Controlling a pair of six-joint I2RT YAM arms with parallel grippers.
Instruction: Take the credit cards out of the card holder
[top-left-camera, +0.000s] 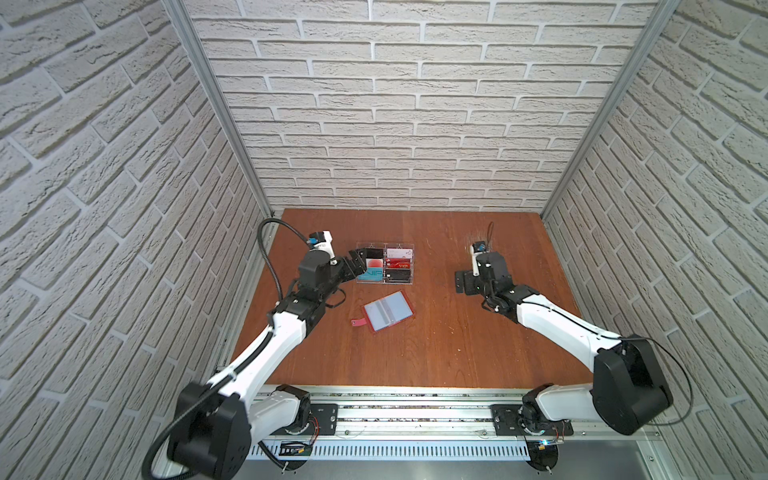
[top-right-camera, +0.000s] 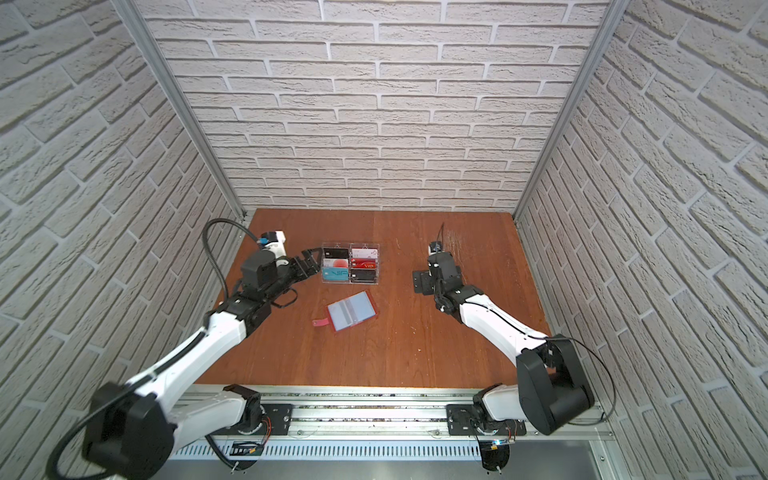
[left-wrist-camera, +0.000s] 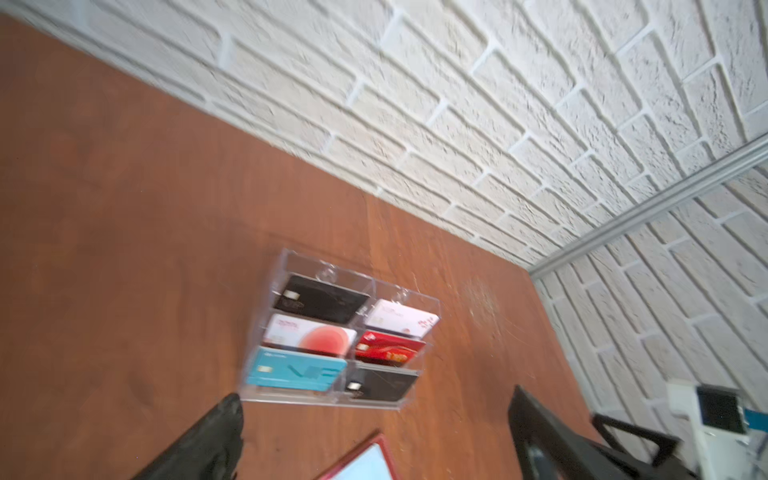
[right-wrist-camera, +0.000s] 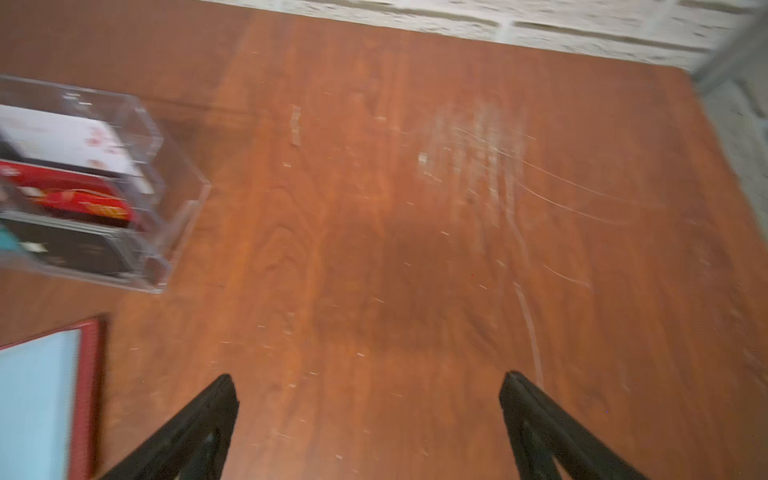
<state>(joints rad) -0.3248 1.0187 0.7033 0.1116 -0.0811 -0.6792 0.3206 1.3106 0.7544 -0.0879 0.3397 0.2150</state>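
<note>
The red card holder (top-left-camera: 388, 316) (top-right-camera: 352, 316) lies open on the table with its strap tab (top-left-camera: 358, 322) to the left. Its pale sleeves face up, and I see no dark card in them. Two black credit cards (left-wrist-camera: 324, 299) (left-wrist-camera: 386, 384) rest in a clear tray (top-left-camera: 411, 268). My left gripper (top-left-camera: 358, 261) (top-right-camera: 309, 259) (left-wrist-camera: 375, 397) hovers open at the tray's left edge, holding nothing. A corner of the holder (left-wrist-camera: 365, 461) lies near its fingers. Over bare wood right of the tray, my right gripper (top-left-camera: 460, 282) (top-right-camera: 417, 282) (right-wrist-camera: 368, 376) is open and empty.
The clear tray (top-right-camera: 377, 270) has several compartments and also holds a teal VIP card (left-wrist-camera: 297, 372), a red card (left-wrist-camera: 390, 349) and two pale cards. Brick-pattern walls close the table on three sides. A scratched patch (right-wrist-camera: 478, 145) marks the wood at the back right.
</note>
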